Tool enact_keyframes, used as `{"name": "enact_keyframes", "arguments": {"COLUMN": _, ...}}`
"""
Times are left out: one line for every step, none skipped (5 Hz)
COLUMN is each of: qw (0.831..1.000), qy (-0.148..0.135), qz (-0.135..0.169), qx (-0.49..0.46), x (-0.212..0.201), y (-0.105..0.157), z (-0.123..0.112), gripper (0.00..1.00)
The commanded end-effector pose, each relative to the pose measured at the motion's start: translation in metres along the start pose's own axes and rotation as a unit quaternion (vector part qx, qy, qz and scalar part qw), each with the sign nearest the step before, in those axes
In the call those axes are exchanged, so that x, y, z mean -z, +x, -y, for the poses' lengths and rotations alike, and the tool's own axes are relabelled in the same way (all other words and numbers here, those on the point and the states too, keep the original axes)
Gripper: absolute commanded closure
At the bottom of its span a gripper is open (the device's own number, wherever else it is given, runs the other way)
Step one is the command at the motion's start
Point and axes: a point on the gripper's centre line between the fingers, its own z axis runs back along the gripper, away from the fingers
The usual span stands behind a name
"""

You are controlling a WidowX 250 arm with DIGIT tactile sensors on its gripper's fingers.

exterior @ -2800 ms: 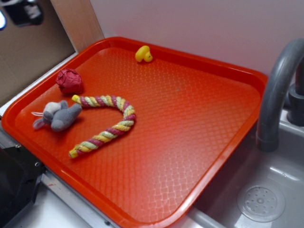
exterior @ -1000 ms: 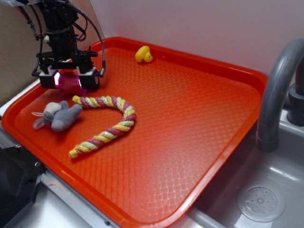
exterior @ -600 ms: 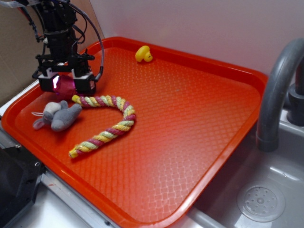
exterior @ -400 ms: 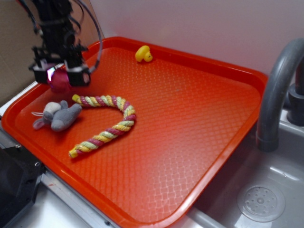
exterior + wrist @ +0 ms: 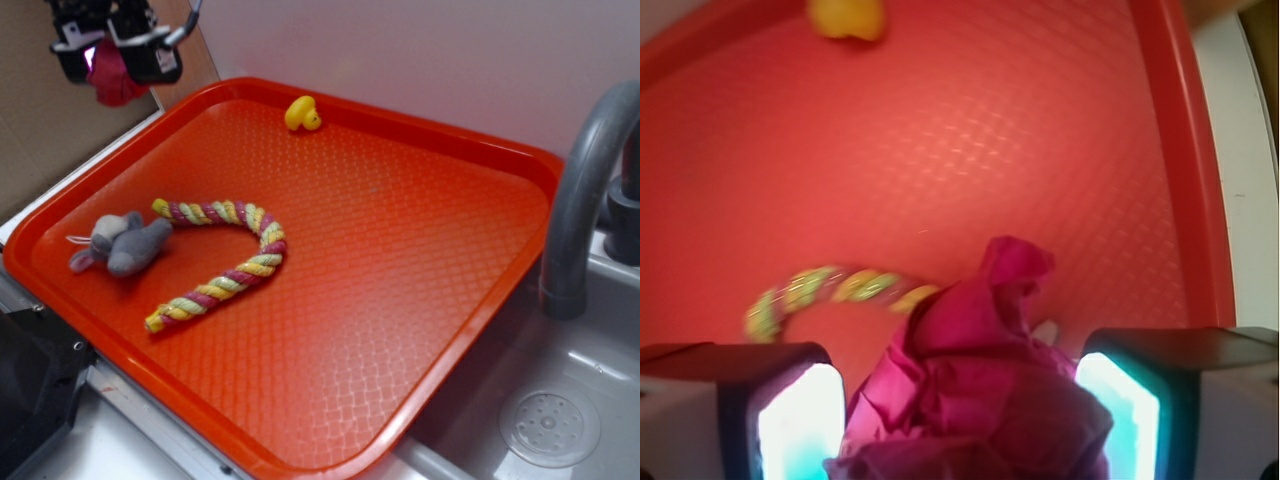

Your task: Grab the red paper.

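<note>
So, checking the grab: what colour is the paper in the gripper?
Dark crimson, wrinkled red paper; clearest in the wrist view.

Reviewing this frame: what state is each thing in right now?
gripper: shut on the red paper, raised above the tray
red paper: crumpled, held in the air
tray: flat beside the sink
plush mouse: lying on tray
rope toy: curved, lying flat
yellow duck: near tray's far rim

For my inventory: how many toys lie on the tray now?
3: the duck near the far rim, the mouse at the left, the rope beside it. None seem hidden.
</note>
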Motion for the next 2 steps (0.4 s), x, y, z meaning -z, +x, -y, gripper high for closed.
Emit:
{"name": "enact_keyframes", "arguments": {"qw": 0.995, "qy": -0.051, "qz": 0.046, "qx": 0.069, "x": -0.065, "y": -0.0493, "z": 0.046, "gripper": 1.0}}
{"name": "enact_keyframes", "arguments": {"qw": 0.993, "qy": -0.062, "qz": 0.018, "qx": 0.101, "x": -0.0682, "y": -0.0516, "z": 0.0483, "gripper": 1.0}}
